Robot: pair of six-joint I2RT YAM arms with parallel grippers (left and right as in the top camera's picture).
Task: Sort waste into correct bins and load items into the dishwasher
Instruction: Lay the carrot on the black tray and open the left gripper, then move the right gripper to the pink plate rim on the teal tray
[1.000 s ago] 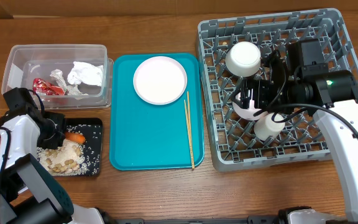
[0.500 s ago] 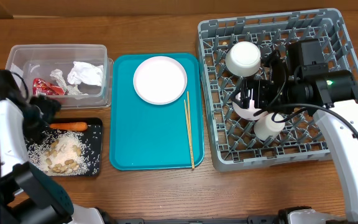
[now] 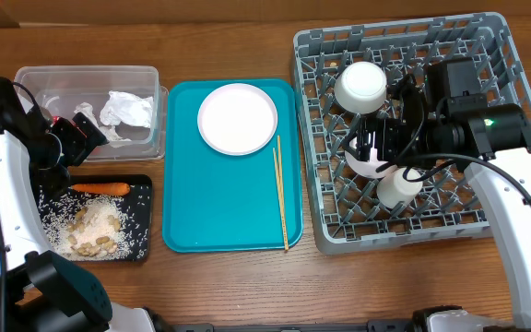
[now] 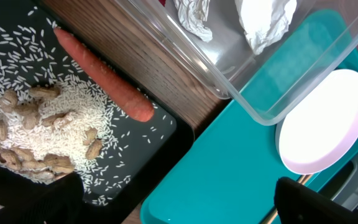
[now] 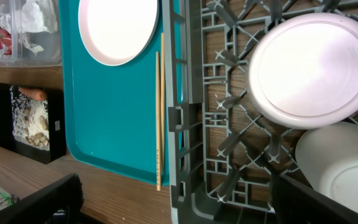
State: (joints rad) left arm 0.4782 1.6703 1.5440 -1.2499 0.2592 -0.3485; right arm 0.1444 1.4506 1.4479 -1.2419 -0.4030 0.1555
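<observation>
One plate (image 3: 238,118), two chopsticks (image 3: 280,198), two bowls (image 3: 361,85), one cup (image 3: 399,189), one carrot (image 3: 100,188), two tissue wads (image 3: 129,109), one clear tub (image 3: 160,120), one black tray (image 3: 145,217), one teal tray (image 3: 219,212), one rack (image 3: 522,78).

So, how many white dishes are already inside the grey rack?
3. One bowl sits near the rack's far left, a second bowl is partly hidden under the right gripper, and a cup lies beside it. More may hide beneath it.

Fig. — Legible markings: none. I find no readable text, label, brand, number or sign in my three views. The shiny red snack wrapper (image 5: 0,35) in the clear tub (image 3: 26,78) shows colour only; any print is too small to read.
</observation>
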